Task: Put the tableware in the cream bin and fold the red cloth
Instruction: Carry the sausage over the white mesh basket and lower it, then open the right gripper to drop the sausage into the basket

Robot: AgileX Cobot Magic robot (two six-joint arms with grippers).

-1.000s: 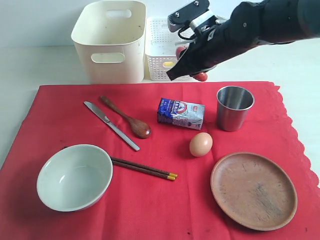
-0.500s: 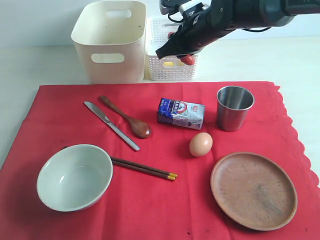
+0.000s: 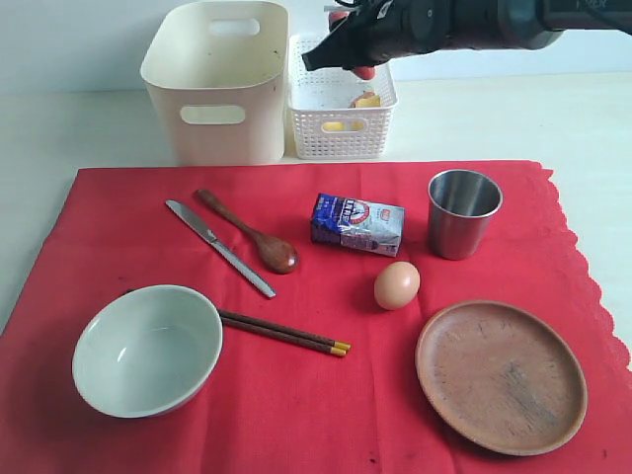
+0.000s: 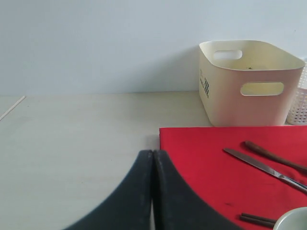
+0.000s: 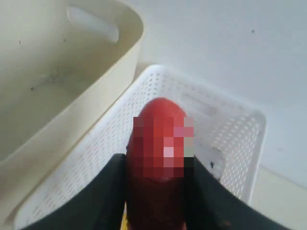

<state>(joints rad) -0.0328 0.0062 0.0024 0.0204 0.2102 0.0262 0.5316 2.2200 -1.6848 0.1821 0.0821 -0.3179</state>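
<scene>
A pale worktop [image 3: 89, 128] carries the red cloth [image 3: 326, 395], spread flat across the near half with its scalloped edge on the right. Beyond the cloth's far edge stands the cream bin [image 3: 215, 84], and the white lattice basket [image 3: 341, 128] is just beside it on the right.

On the cloth, the round wooden plate [image 3: 501, 375] sits near right and the pale green-white bowl [image 3: 147, 349] near left. The steel cup [image 3: 462, 212] stands upright at far right, with a milk carton [image 3: 357, 223] left of it. The table knife [image 3: 219, 247] and dark wooden spoon [image 3: 249, 233] lie side by side at far left. The yellow-tipped chopsticks [image 3: 281, 332] lie beside the bowl, and an egg [image 3: 396, 284] lies near the carton.

The right pincer [image 5: 156, 191] pinches a red sausage [image 5: 158, 143] above the basket. The left pincer [image 4: 153, 163] is pressed together, empty, over bare worktop left of the cloth.
</scene>
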